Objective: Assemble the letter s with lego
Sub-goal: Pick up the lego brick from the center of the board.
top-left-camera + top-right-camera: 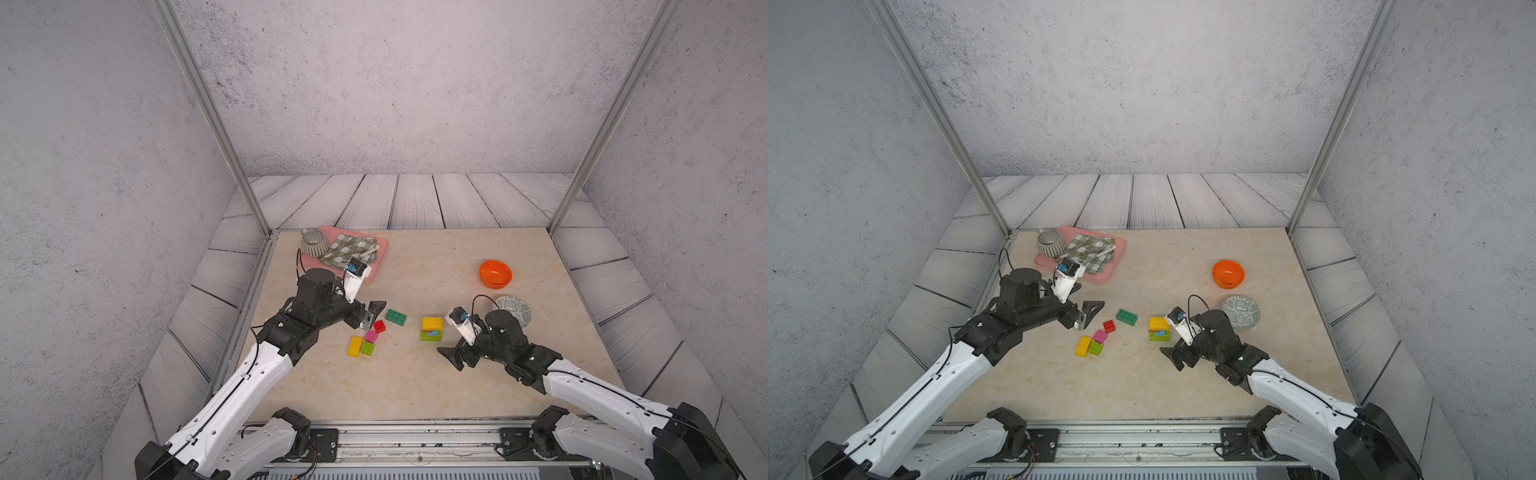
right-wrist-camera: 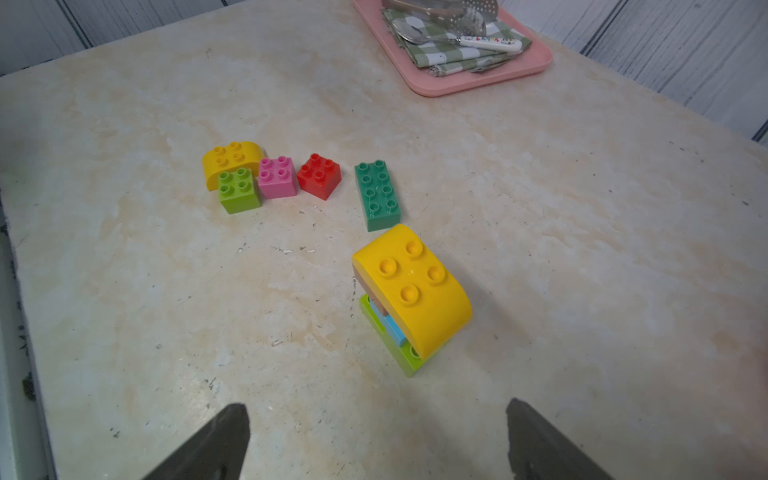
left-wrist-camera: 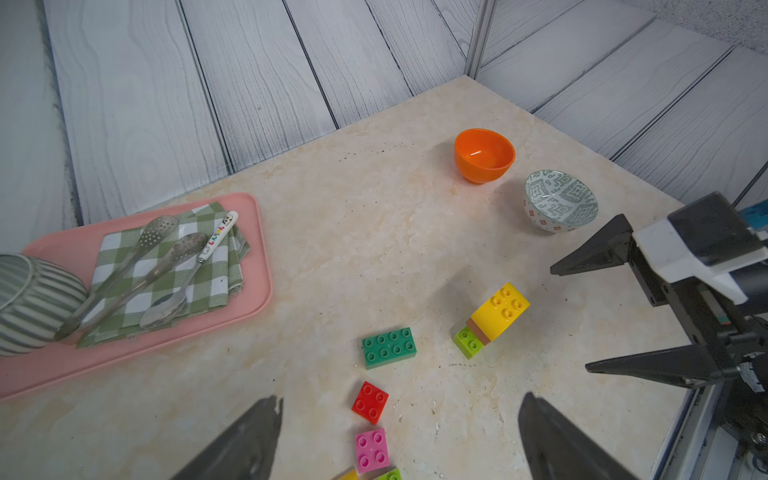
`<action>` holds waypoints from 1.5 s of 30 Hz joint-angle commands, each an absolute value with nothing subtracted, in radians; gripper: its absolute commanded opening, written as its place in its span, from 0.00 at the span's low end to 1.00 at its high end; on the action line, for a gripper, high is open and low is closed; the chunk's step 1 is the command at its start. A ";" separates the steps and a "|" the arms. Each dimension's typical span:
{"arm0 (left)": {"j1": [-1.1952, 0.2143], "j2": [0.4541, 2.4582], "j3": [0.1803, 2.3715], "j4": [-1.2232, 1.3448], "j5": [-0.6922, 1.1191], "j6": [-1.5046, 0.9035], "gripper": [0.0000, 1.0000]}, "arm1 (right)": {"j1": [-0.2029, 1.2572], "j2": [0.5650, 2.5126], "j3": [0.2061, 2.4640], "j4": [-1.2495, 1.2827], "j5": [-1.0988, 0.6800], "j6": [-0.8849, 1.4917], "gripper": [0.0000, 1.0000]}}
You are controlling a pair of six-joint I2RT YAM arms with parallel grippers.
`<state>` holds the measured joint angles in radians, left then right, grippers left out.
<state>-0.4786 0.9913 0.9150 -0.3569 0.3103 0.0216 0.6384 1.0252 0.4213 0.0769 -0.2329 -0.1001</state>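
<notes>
A lego stack [image 1: 432, 328] [image 1: 1158, 329] stands mid-table: a rounded yellow brick [image 2: 411, 291] on top, brown and blue pieces under it, a lime base at the bottom. Left of it lie loose bricks: dark green oblong [image 1: 395, 317] [image 2: 377, 195], red [image 1: 379, 326] [image 3: 370, 402], pink [image 1: 371, 336] [image 3: 372, 450], yellow [image 1: 355, 346] and lime [image 1: 368, 348]. My right gripper [image 1: 449, 358] [image 2: 377, 406] is open just in front of the stack, not touching it. My left gripper [image 1: 374, 316] [image 3: 401, 401] is open and empty, above the red brick.
A pink tray [image 1: 384, 249] at the back left holds a striped cup [image 1: 313, 243], a checked cloth, tongs and a spoon. An orange bowl [image 1: 495, 273] and a patterned bowl [image 1: 515, 309] sit to the right, behind my right arm. Frame posts stand at the back corners.
</notes>
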 commanded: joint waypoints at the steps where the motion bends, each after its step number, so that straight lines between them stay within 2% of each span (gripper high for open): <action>1: -0.470 1.001 0.906 -0.340 0.310 0.017 0.95 | 0.643 1.061 0.378 0.289 -0.197 -0.009 1.00; 12: -0.465 1.000 0.906 -0.346 0.304 0.020 0.95 | 0.646 1.463 0.301 0.671 -0.164 -0.042 1.00; 22: -0.455 1.004 0.908 -0.344 0.314 0.021 0.95 | 0.645 1.662 0.349 0.846 -0.108 -0.100 1.00; 33: -0.449 1.005 0.908 -0.344 0.321 0.020 0.95 | 0.645 1.711 0.405 0.859 -0.186 -0.147 1.00; 38: -0.449 1.005 0.908 -0.342 0.326 0.018 0.94 | 0.654 1.672 0.386 0.839 -0.278 -0.112 0.95; 45: -0.446 1.003 0.910 -0.341 0.330 0.018 0.95 | 0.688 1.627 0.329 0.852 -0.315 -0.076 0.87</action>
<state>-0.4583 1.0023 0.9150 -0.3553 0.3161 0.0208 0.6781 1.6527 0.3569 0.8459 -0.2733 -0.1036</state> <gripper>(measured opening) 0.946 0.872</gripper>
